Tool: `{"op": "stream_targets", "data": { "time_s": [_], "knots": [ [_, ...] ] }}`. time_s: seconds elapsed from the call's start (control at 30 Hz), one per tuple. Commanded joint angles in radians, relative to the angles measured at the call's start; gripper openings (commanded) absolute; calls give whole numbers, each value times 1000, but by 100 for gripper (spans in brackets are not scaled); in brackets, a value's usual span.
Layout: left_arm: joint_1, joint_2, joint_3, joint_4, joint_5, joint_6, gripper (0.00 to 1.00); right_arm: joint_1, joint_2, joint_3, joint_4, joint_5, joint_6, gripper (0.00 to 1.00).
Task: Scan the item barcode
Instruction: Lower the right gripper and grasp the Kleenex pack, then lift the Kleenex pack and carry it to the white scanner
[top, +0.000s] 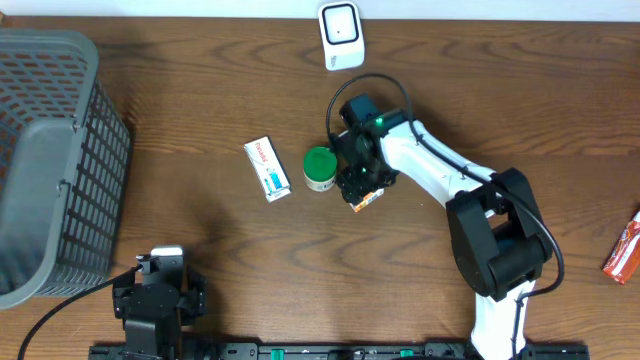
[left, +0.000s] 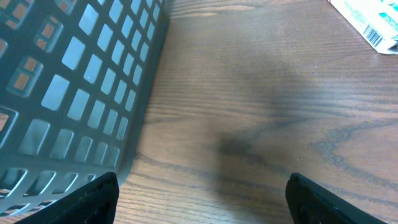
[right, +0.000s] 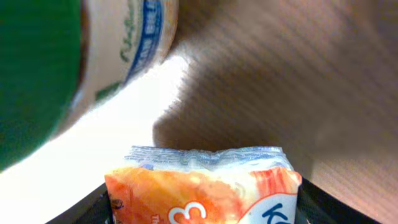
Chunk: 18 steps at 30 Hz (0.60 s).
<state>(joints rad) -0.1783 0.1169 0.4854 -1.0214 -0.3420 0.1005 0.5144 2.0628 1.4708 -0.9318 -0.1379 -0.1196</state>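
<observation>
An orange and white snack packet (right: 205, 186) fills the gap between my right gripper's (right: 202, 202) two black fingers, which press on both its sides. From overhead, that gripper (top: 362, 190) sits mid-table with the packet's orange corner (top: 366, 201) poking out under it. The white scanner (top: 341, 35) stands at the table's far edge, well apart from the packet. My left gripper (top: 160, 290) rests at the near left edge, open (left: 199, 202) over bare wood, holding nothing.
A green-lidded jar (top: 320, 168) stands just left of the right gripper and looms close in the right wrist view (right: 37, 68). A white box (top: 267, 168) lies further left. A grey basket (top: 50, 160) fills the left side. A red packet (top: 624, 250) lies far right.
</observation>
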Motion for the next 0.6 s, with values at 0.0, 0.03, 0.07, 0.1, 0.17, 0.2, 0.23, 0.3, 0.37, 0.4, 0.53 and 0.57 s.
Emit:
{"op": "stream_targets", "data": {
  "time_s": [0.0, 0.03, 0.07, 0.1, 0.17, 0.2, 0.23, 0.3, 0.37, 0.4, 0.53, 0.57],
  "knots": [
    [3, -2, 8, -2, -3, -9, 86, 9, -63, 117, -88, -27, 190, 68],
    [3, -2, 8, -2, -3, -9, 86, 7, -70, 140, -122, -32, 229, 67],
    [3, -2, 8, -2, -3, -9, 86, 3, -77, 168, -165, -32, 286, 64],
    [3, -2, 8, -2, -3, -9, 86, 3, -80, 185, -191, -32, 327, 57],
    [3, -2, 8, -2, -3, -9, 86, 1, -81, 206, -223, -33, 398, 52],
    [3, -2, 8, -2, -3, -9, 86, 0, -81, 212, -232, -33, 438, 56],
    [3, -2, 8, -2, -3, -9, 86, -1, -81, 212, -232, -33, 456, 59],
    [3, -2, 8, -2, -3, -9, 86, -5, -81, 212, -240, -50, 501, 60],
    [3, -2, 8, -2, -3, -9, 86, -9, -81, 212, -251, -89, 528, 59],
    [3, -2, 8, -2, -3, -9, 86, -12, -81, 212, -256, -109, 537, 59],
    [3, -2, 8, -2, -3, -9, 86, -18, -81, 212, -267, -164, 565, 60],
    [3, -2, 8, -2, -3, -9, 86, -18, -81, 212, -271, -173, 569, 61]
  ]
}}
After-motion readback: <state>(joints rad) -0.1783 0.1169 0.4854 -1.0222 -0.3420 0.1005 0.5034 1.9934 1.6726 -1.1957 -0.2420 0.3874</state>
